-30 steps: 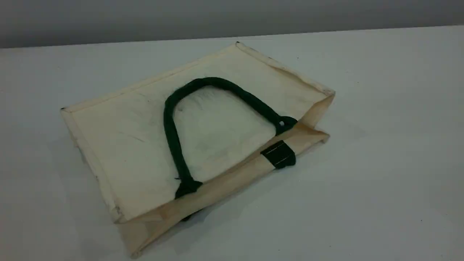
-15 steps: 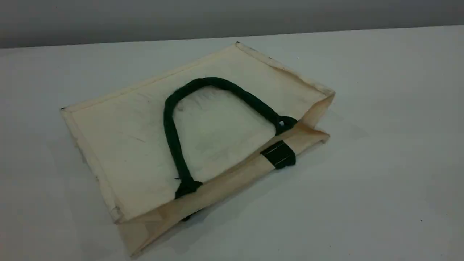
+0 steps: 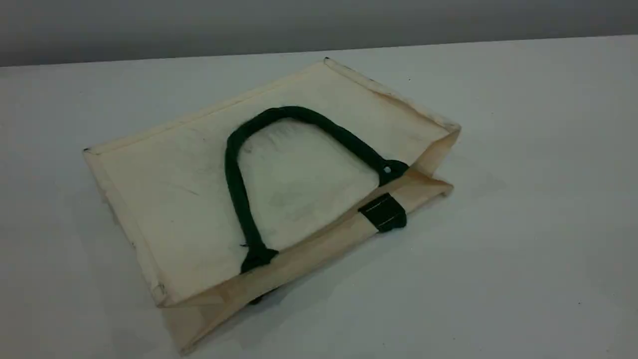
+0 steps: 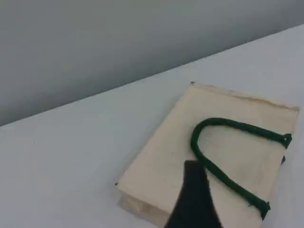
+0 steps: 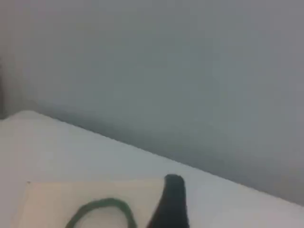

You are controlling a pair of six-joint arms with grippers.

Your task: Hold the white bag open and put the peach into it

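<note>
Left wrist view: white bag (image 4: 161, 152) flat beneath left end effector (image 4: 194, 175), apart

Left fingertip (image 4: 194, 202), right fingertip (image 5: 170, 205): black, tapered.

The scene view looks down at a slant across the table (image 3: 523, 249), close on the white bag (image 3: 164, 199). The left wrist view sees it from farther off, the right faces mostly the wall (image 5: 166, 71); all share its green handle (image 3: 234, 189).
</note>
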